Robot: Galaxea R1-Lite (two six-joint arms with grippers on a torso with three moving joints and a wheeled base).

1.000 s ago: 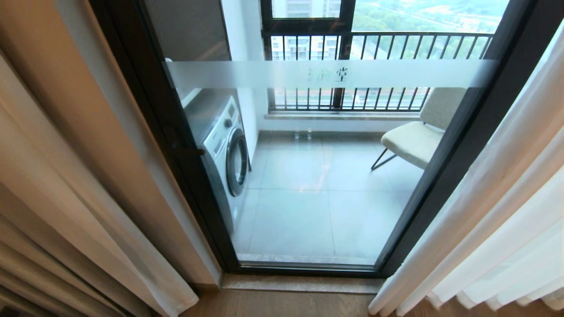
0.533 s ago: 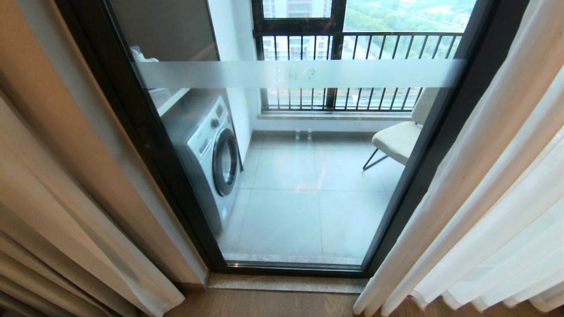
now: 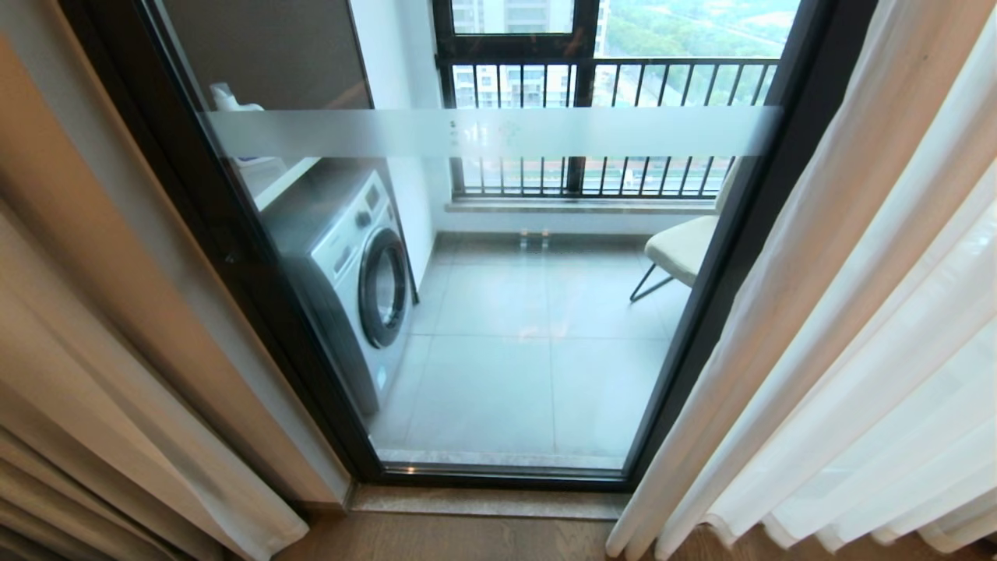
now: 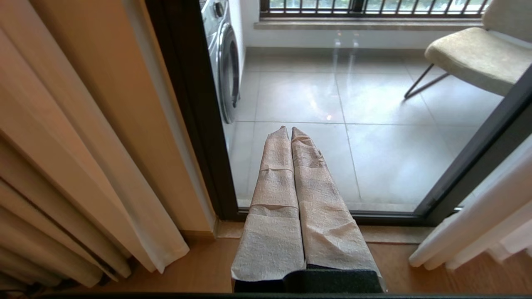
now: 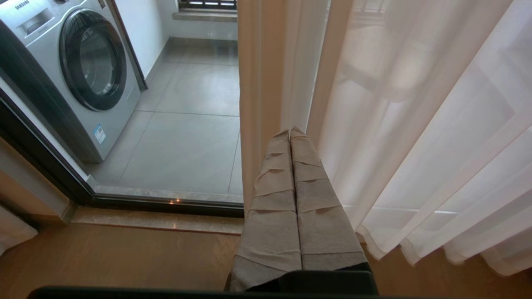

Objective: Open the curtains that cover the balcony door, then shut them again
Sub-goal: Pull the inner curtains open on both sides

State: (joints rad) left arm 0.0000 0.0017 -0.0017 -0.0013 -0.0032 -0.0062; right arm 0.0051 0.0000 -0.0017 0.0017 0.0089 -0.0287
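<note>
Nearest, both paper-wrapped tools, left tool and right tool, sit clenched on nothing; the floor-length white sheer and beige curtains hang just beyond the right tool, the nearer arm, with the black-framed glass balcony door uncovered behind.

A wooden floor runs along the near edge, meeting a pale stone sill at the foot of the balcony door. The curtains reach down to the wood on both sides. Beyond the glass, a grey tiled floor carries a washing machine on the left and a cushioned chair on the right.
</note>
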